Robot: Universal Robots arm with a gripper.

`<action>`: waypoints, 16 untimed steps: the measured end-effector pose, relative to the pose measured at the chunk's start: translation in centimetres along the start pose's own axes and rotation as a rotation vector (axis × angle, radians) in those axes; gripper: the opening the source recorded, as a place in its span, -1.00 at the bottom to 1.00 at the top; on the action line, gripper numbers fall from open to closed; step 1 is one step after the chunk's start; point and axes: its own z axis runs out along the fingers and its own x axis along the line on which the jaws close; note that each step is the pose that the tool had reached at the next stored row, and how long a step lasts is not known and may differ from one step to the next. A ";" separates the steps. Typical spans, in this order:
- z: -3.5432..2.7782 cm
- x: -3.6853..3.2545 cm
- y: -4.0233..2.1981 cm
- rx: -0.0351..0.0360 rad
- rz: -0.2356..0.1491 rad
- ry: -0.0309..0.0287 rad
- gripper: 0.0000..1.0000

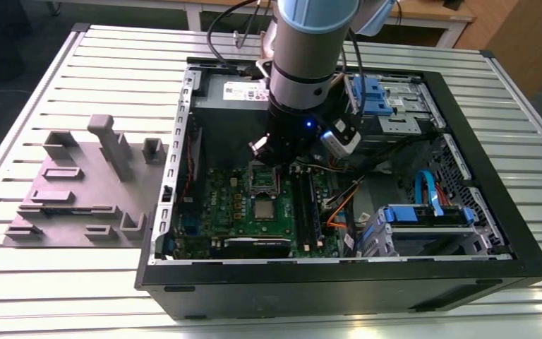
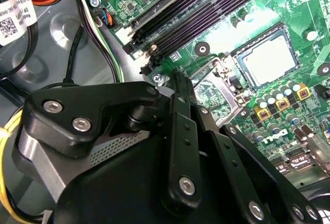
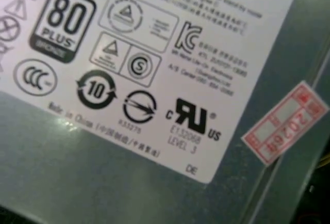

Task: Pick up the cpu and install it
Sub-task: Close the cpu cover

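Exterior view, near to far. A black open-sided computer case [image 1: 346,272] is laid flat on the slatted metal desk [image 1: 64,282]. A grey moulded parts holder [image 1: 73,191] is seen on the desk at the exterior view's left, just beside the case. Inside the case, the small square silvery-topped cpu [image 1: 265,210] lies flat on the green motherboard [image 1: 224,205]. In the second wrist view the cpu [image 2: 268,59] is bordered by a metal frame, beside long black memory slots [image 2: 206,17]. The black gripper [image 1: 271,154] is held above the board, just beyond the cpu and apart from it. The jaws are shut. Farthest, a grey box-shaped power supply with a white label [image 1: 219,90] is seen.
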 end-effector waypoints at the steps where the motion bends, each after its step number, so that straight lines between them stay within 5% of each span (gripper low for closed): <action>1: -0.02 0.01 0.00 0.0000 0.000 -0.0003 -0.80; 9: -0.72 0.03 0.02 0.0010 0.000 -0.0022 -0.80; 16: -0.62 0.02 0.02 -0.0007 0.001 -0.0033 -0.80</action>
